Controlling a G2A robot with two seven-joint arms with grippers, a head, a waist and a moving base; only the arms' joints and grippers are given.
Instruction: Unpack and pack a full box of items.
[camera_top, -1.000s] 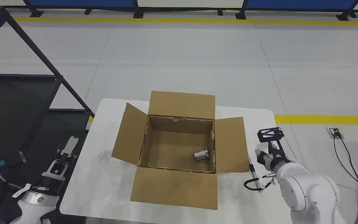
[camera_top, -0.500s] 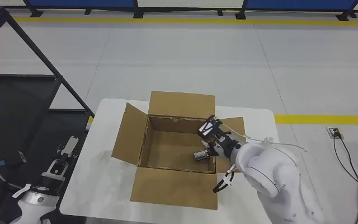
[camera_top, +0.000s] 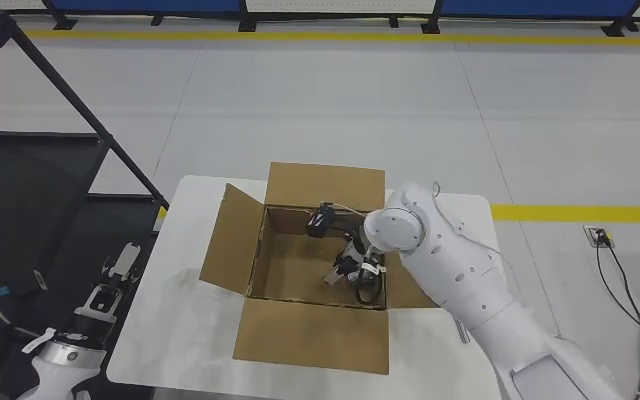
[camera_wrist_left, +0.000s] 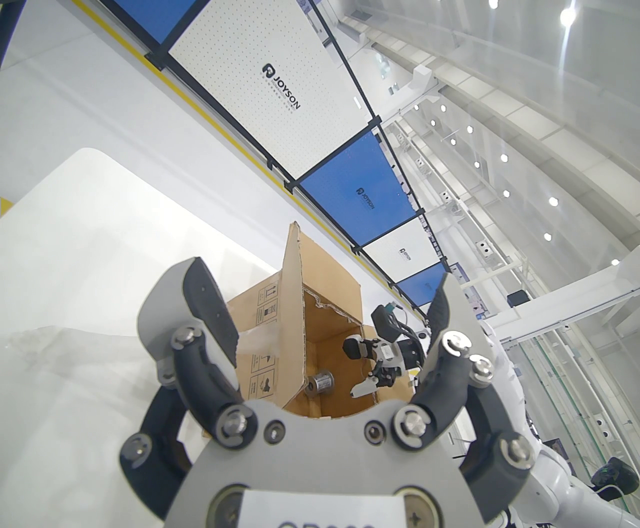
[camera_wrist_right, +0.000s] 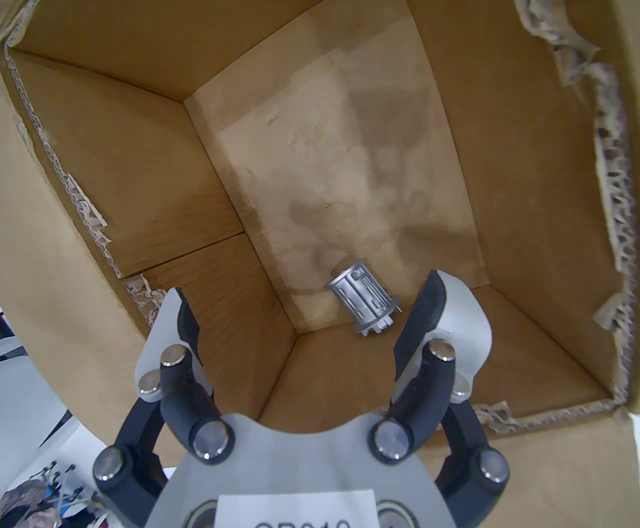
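Note:
An open cardboard box (camera_top: 310, 335) stands in the middle of the white table. One grey metal splined cylinder (camera_wrist_right: 362, 300) lies on its floor, near the corner by the right-hand wall. My right gripper (camera_wrist_right: 305, 300) hangs inside the box, open and empty, just above and beside the cylinder. From above, the right gripper (camera_top: 345, 272) covers most of that spot. My left gripper (camera_wrist_left: 322, 280) is open and empty, held off the table's left edge and facing the box (camera_wrist_left: 292, 310). It also sees the cylinder (camera_wrist_left: 320, 382) and the right gripper (camera_wrist_left: 370, 385).
The box's four flaps are folded outward, the left flap (camera_top: 228, 240) standing tilted up. Bare white table (camera_top: 180, 300) lies left of the box. A black frame (camera_top: 60, 180) stands off the table's left side, near the left arm (camera_top: 112, 280).
The right arm has swung from the table's right side over the box and lowered its gripper inside, above the cylinder. The left arm has stayed still.

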